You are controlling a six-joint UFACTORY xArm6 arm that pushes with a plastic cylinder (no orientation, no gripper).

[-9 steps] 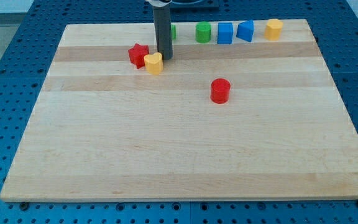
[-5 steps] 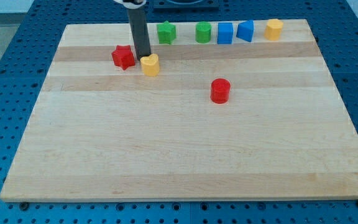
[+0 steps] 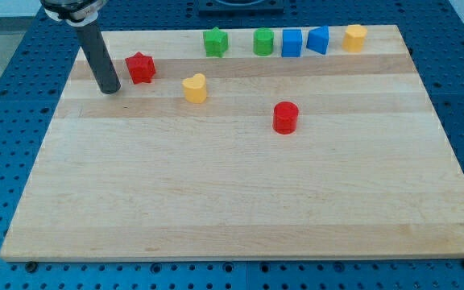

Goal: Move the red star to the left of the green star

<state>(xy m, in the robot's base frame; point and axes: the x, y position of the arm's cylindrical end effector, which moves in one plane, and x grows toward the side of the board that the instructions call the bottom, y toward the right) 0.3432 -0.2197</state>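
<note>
The red star [image 3: 140, 68] lies on the wooden board [image 3: 232, 185] at the view's upper left. The green star [image 3: 214, 42] sits near the board's top edge, to the right of and above the red star. My tip [image 3: 109, 89] rests on the board just left of and slightly below the red star, with a small gap between them. The dark rod rises from the tip toward the view's top left.
A yellow heart-shaped block [image 3: 194, 88] lies right of the red star. A red cylinder [image 3: 285, 117] stands mid-board. Along the top edge sit a green cylinder [image 3: 263, 42], a blue cube [image 3: 292, 43], a blue wedge-like block [image 3: 318, 39] and a yellow block [image 3: 355, 37].
My tip has swept left from beside the yellow heart to the left of the red star. The red star has slid left; the yellow heart shifted slightly.
</note>
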